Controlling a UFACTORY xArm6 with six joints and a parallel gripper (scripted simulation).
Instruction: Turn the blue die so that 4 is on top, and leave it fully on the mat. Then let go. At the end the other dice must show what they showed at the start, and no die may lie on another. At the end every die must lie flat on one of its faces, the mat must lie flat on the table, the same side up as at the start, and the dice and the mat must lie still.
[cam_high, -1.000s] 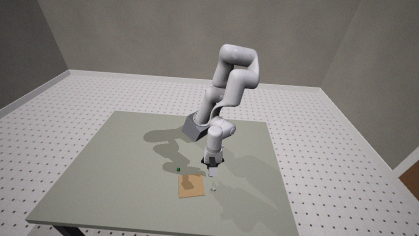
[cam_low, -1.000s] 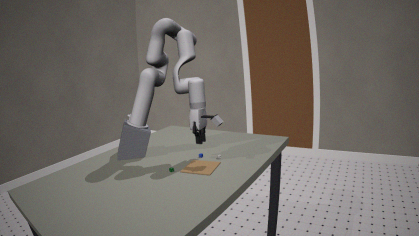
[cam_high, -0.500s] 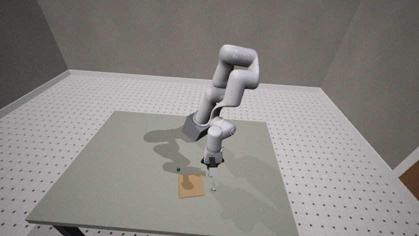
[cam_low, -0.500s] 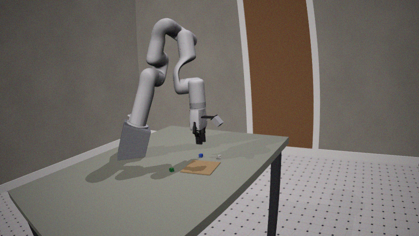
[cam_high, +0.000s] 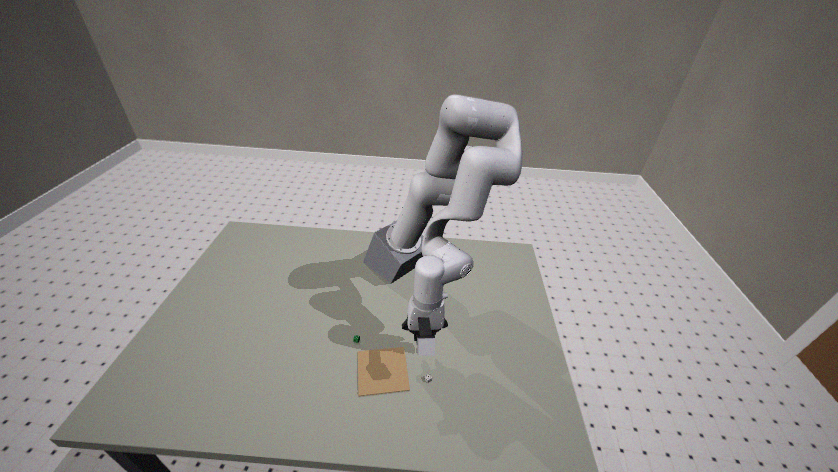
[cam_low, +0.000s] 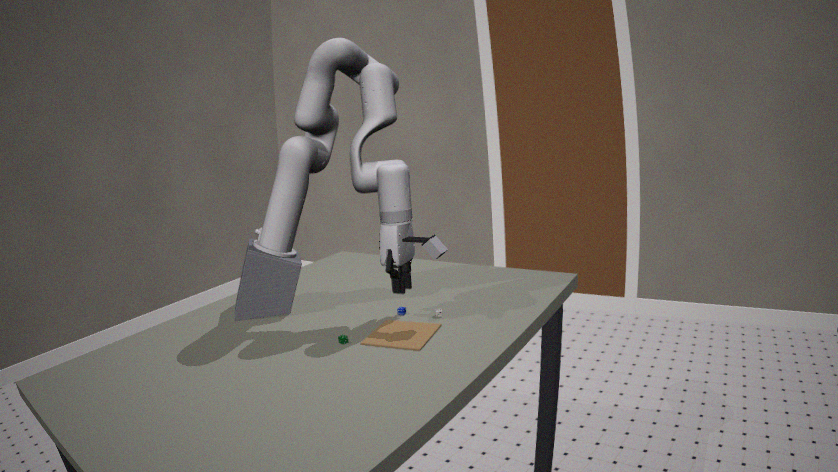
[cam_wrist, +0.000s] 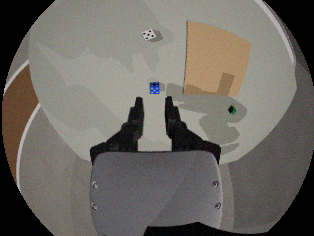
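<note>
- Top view: table (cam_high: 175, 363) with the arm's base (cam_high: 381, 263) near its far edge. The gripper (cam_high: 426, 337) hangs above the surface toward the near edge and hides the blue die. A tan mat (cam_high: 389, 384) lies nearer the near edge, a green die (cam_high: 355, 338) just beyond the mat's far left corner, and a white die (cam_high: 428, 379) just off its right edge.
- Exterior view: gripper (cam_low: 400, 287) pointing straight down, raised above the blue die (cam_low: 401, 310), not touching it. The blue die rests on the bare table just beside the mat (cam_low: 410, 340), off it, on the same side as the white die. The green die (cam_low: 343, 338) and white die (cam_low: 437, 313) lie off adjacent edges of the mat.
- Wrist view: fingers partly closed, a narrow gap between them, nothing held. The blue die (cam_wrist: 155, 88) sits just beyond the fingertips, close to a corner of the mat (cam_wrist: 213, 54); its top face is too small to read.
</note>
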